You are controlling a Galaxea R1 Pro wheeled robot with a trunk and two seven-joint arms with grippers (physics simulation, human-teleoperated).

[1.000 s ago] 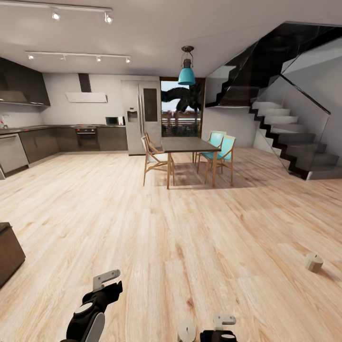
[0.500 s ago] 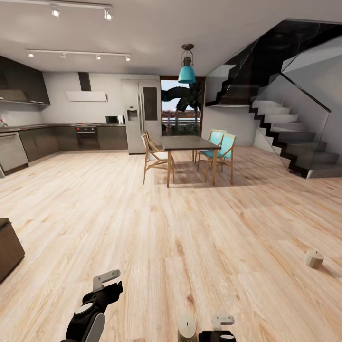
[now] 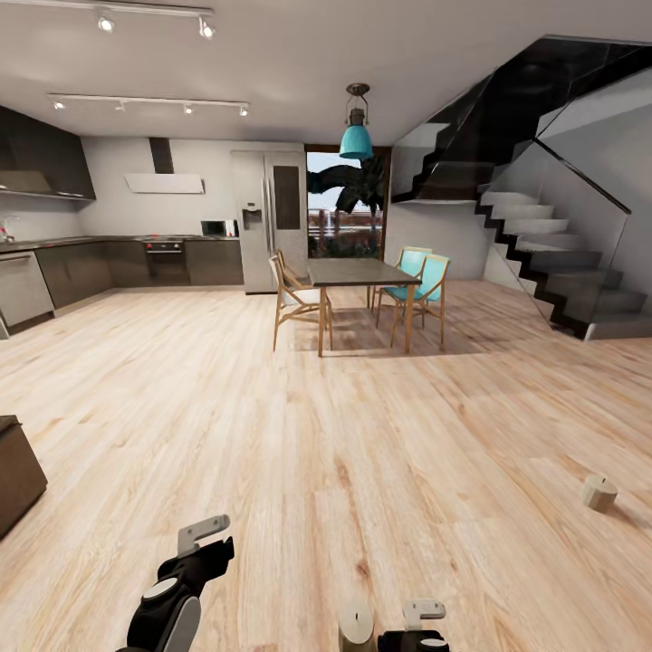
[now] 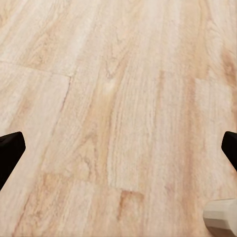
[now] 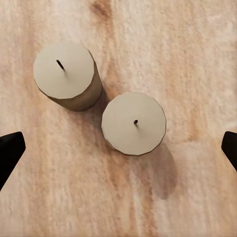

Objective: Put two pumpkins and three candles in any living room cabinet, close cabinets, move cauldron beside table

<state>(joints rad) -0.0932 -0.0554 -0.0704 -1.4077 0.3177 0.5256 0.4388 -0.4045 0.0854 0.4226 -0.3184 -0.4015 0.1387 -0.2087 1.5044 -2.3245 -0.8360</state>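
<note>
Left gripper (image 3: 201, 536) jaws apart, empty over bare floor (image 4: 118, 98), parked clear. Right gripper (image 5: 118, 148) spread wide above two upright candles (image 5: 134, 123), one between the fingertips, evidently lined up for a top-down grab.

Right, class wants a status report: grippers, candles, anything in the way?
Both grippers open, empty: left, right. Two candles upright on the floor under the right gripper, one, another. Third candle far right. Nothing in the way.

floor (image 3: 362, 426): lt wood planks | 2 candles (image 5: 134, 123) upright, close | 3rd candle (image 3: 599, 493) apart
</note>
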